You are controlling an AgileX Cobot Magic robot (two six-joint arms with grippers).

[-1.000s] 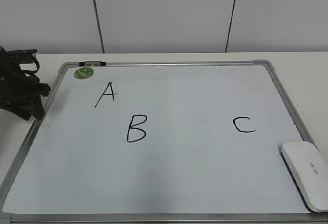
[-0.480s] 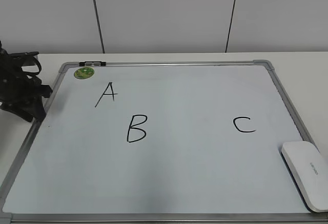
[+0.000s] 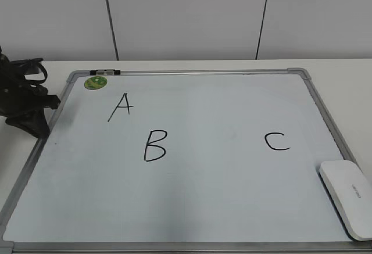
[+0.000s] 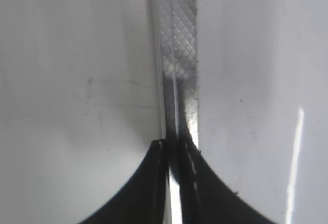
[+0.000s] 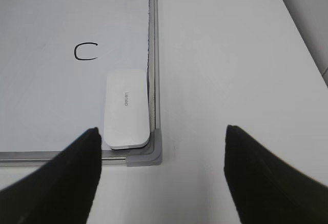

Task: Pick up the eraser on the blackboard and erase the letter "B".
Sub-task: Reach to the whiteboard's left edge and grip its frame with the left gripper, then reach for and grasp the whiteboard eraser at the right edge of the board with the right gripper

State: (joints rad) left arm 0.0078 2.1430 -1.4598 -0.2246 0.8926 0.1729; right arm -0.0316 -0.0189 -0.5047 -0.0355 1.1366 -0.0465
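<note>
The blackboard (image 3: pixel 221 196) is a white board with a silver frame, lying flat on the table. The black letter "B" (image 3: pixel 155 145) is left of its centre. The white eraser (image 3: pixel 349 199) lies in the board's near right corner and also shows in the right wrist view (image 5: pixel 126 108). My right gripper (image 5: pixel 161 129) is open and empty, above the table just short of that corner; it is out of the exterior view. My left gripper (image 3: pixel 32 114) is over the board's left frame (image 4: pixel 179 55), its jaws (image 4: pixel 174 149) shut and empty.
A black "A" (image 3: pixel 121 107) and a black "C" (image 3: pixel 276 141) are also on the board. A round green magnet (image 3: pixel 95 82) sits in the far left corner, with a small dark clip (image 3: pixel 104 71) on the top frame. White table (image 5: pixel 230 55) lies to the right.
My left gripper has shifted slightly at the board's left edge. The eraser and the letters have not moved.
</note>
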